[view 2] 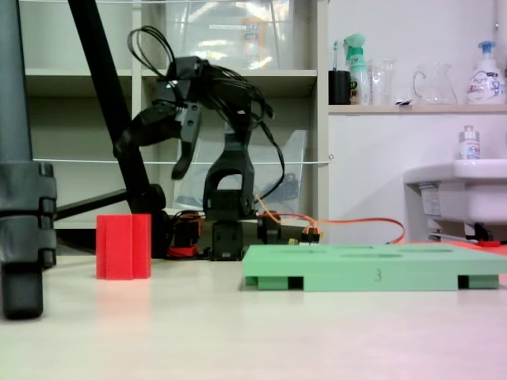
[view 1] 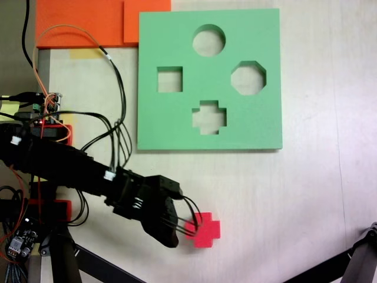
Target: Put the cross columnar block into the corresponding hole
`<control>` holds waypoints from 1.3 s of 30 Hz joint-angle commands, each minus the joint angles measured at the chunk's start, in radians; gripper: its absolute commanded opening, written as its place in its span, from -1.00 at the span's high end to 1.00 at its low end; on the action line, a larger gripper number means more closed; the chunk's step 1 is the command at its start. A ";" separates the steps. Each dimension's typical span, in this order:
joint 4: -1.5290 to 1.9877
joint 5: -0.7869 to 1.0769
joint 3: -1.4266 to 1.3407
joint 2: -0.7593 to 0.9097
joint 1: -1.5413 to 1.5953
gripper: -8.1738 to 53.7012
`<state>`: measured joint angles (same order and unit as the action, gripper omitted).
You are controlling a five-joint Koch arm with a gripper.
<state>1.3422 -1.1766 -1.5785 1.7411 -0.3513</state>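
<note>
One cross columnar block [view 2: 123, 246], axis vertical

Pale, whitish table top [view 1: 306, 194], lightly streaked. Lying flat on it: green square foam board [view 1: 265, 71] with round, square, octagonal and plus-shaped cutout [view 1: 209, 117]; table shows through the cutouts. Red cross columnar block [view 1: 207, 231] stands upright on the table, well apart from the board. Orange foam sheets [view 1: 76, 20] lie at the table's top-left corner in the top-down fixed view, touching the board's edge.
</note>
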 commanded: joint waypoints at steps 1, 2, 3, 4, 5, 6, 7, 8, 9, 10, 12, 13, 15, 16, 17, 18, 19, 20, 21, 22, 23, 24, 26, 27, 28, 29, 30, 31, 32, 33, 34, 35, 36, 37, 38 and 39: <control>0.097 -0.006 0.084 -0.061 -0.028 -0.88; 0.114 -0.006 0.121 -0.098 -0.034 -0.88; 0.123 -0.006 0.144 -0.123 -0.038 -0.88; 0.126 -0.006 0.163 -0.147 -0.044 -0.88; 0.127 -0.006 0.183 -0.176 -0.049 -0.88; 0.129 -0.006 0.196 -0.196 -0.051 -0.88; 0.129 -0.006 0.212 -0.221 -0.051 -0.88; 0.129 -0.006 0.224 -0.241 -0.051 -0.88; 0.129 -0.006 0.239 -0.258 -0.049 -0.88; 0.129 -0.006 0.250 -0.276 -0.049 -0.88; 0.129 -0.008 0.265 -0.304 -0.049 -0.88; 0.129 -0.008 0.275 -0.322 -0.049 -0.88; 0.129 -0.008 0.291 -0.348 -0.049 -0.88; 0.129 -0.008 0.302 -0.359 -0.049 -0.88; 0.129 -0.008 0.308 -0.365 -0.049 -0.89; 0.129 -0.009 0.316 -0.371 -0.049 -0.89; 0.129 -0.012 0.318 -0.374 -0.049 -0.95; 0.129 -0.015 0.318 -0.374 -0.049 -0.95; 0.127 -0.015 0.318 -0.376 -0.049 -0.95; 0.129 -0.017 0.318 -0.377 -0.049 -0.95; 0.127 -0.017 0.318 -0.379 -0.049 -0.95; 0.127 -0.017 0.318 -0.382 -0.049 -0.95; 0.126 -0.015 0.318 -0.390 -0.049 -0.95; 0.123 -0.015 0.318 -0.400 -0.049 -0.95; 0.117 -0.014 0.318 -0.411 -0.049 -0.95; 0.109 -0.012 0.318 -0.420 -0.049 -0.95; 0.103 -0.011 0.318 -0.431 -0.049 -0.95; 0.098 -0.011 0.318 -0.439 -0.049 -0.95; 0.094 -0.008 0.318 -0.446 -0.049 -0.95; 0.091 0.002 0.318 -0.457 -0.049 -0.95; 0.086 0.012 0.319 -0.468 -0.049 -0.95; 0.080 0.018 0.319 -0.472 -0.048 -0.95; 0.078 0.028 0.324 -0.480 -0.046 -0.95; 0.078 0.044 0.328 -0.486 -0.044 -0.95; 0.078 0.052 0.333 -0.492 -0.038 -0.95; 0.078 0.055 0.336 -0.495 -0.032 -0.95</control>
<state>1.4266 -1.1229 -1.2962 1.2272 -0.3774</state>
